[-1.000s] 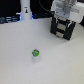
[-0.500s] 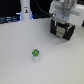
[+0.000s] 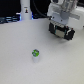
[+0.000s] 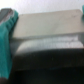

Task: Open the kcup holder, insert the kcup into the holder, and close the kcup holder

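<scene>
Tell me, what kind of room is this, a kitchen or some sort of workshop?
Probably a robotics lab or test bench, not a kitchen. A white robot arm hangs over a bare white table, its gripper near the far edge, and one small green-lidded kcup stands alone, like a staged trial.

You are looking at one small white cup with a bright green lid (image 3: 35, 52) and the robot's black gripper.

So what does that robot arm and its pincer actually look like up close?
In the exterior view the arm is made of chunky white segments, ending in a boxy black block with small orange-red spots, where the pincer sits. A black cable runs down to the arm. In the wrist view, a teal-green finger pad shows at the edge.
</scene>
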Robot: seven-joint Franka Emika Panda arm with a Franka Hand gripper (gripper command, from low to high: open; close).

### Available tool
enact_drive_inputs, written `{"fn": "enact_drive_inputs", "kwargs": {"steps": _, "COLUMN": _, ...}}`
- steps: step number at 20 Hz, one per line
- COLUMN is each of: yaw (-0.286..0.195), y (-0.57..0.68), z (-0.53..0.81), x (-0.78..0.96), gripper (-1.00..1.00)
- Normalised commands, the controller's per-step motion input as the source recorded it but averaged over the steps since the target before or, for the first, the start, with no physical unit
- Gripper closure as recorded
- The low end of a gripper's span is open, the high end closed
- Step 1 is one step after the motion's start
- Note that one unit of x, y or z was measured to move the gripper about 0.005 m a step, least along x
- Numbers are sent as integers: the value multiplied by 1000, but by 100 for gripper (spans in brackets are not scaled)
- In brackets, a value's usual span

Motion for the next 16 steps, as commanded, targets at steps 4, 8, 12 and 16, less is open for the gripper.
{"fn": "enact_drive_inputs", "kwargs": {"steps": 4, "yaw": -77, "y": -301, "z": 239, "x": 949, "gripper": 100}}
{"fn": "enact_drive_inputs", "kwargs": {"steps": 8, "yaw": -83, "y": -305, "z": 229, "x": 945, "gripper": 100}}
{"fn": "enact_drive_inputs", "kwargs": {"steps": 12, "yaw": -94, "y": -335, "z": 193, "x": 923, "gripper": 100}}
{"fn": "enact_drive_inputs", "kwargs": {"steps": 16, "yaw": -88, "y": -295, "z": 213, "x": 860, "gripper": 100}}
